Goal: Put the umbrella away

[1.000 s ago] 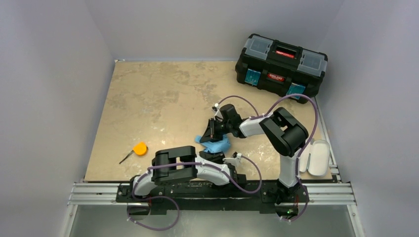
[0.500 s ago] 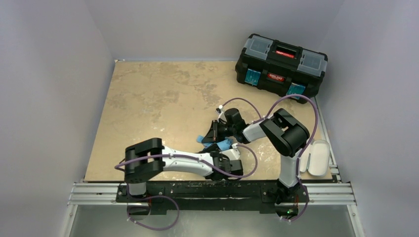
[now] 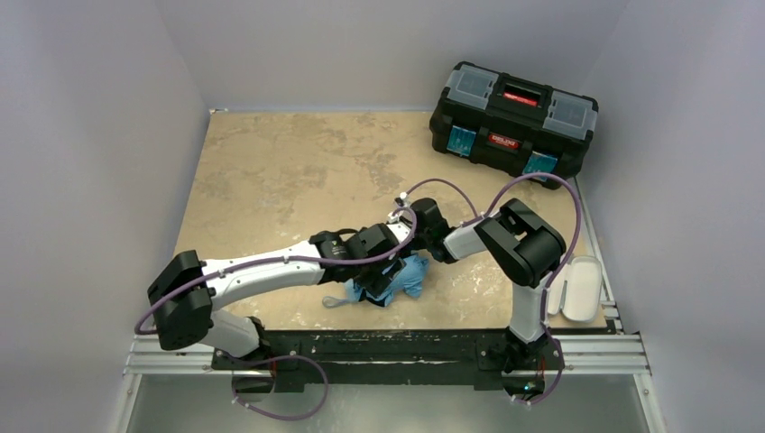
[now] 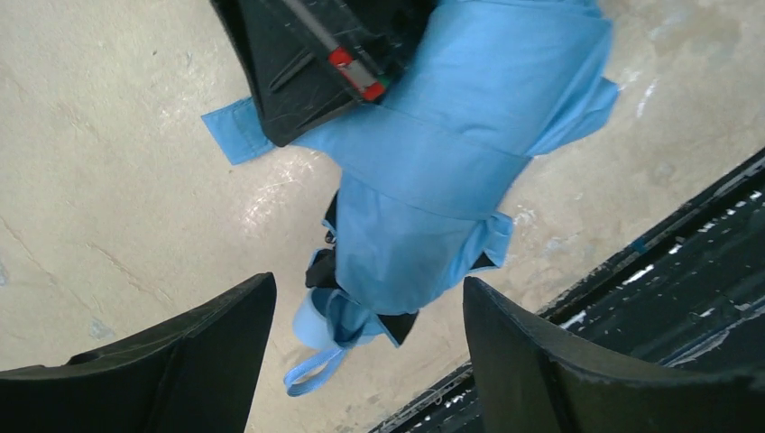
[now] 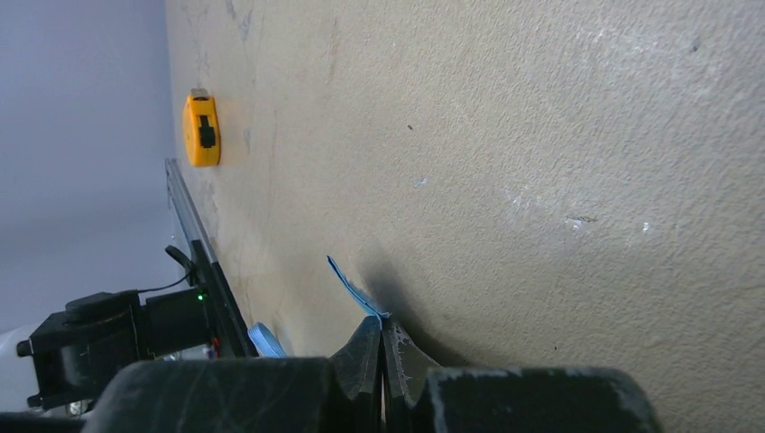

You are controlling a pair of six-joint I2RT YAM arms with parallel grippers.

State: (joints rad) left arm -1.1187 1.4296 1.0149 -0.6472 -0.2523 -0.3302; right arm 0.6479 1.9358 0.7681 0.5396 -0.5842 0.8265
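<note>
The umbrella point(image 3: 401, 276) lies folded on the table near the front edge, light blue with black showing at its folds. In the left wrist view it point(image 4: 451, 162) fills the middle, its wrist strap point(image 4: 311, 368) pointing towards me. My left gripper point(image 4: 361, 361) hovers above the strap end, open and empty, touching nothing. My right gripper point(image 5: 381, 329) is shut on the umbrella's thin blue closing tab point(image 5: 354, 289), low at the table. In the top view the left arm point(image 3: 271, 263) partly covers the right gripper point(image 3: 400, 242).
A black toolbox point(image 3: 514, 117) stands shut at the back right. A grey-beige oblong case point(image 3: 579, 287) lies at the right edge. An orange tape measure point(image 5: 201, 131) lies on the table to the left, hidden under the left arm in the top view. The black rail point(image 3: 388, 347) runs along the front.
My left arm has risen and turned, ending above the umbrella. The right gripper has kept its hold, and the umbrella has shifted slightly.
</note>
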